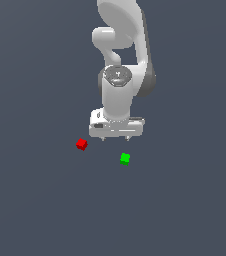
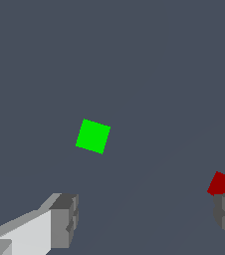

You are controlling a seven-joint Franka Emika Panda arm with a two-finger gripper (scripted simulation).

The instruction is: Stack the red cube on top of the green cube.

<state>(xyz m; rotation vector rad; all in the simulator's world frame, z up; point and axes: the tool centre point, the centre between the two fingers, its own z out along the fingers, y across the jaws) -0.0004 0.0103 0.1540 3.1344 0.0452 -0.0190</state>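
The white gripper [image 1: 116,138] hangs above the flat dark grey floor [image 1: 35,200] with its 2 grey fingers [image 2: 64,219] spread wide and nothing between them. The tiny plain bright red cube [image 1: 82,144] sits on the floor toward the exterior view's left of the gripper; in the wrist view it shows partly behind 1 fingertip. The tiny plain bright green cube [image 1: 125,159] rests apart from it, toward the exterior view's right, clear of both fingers.
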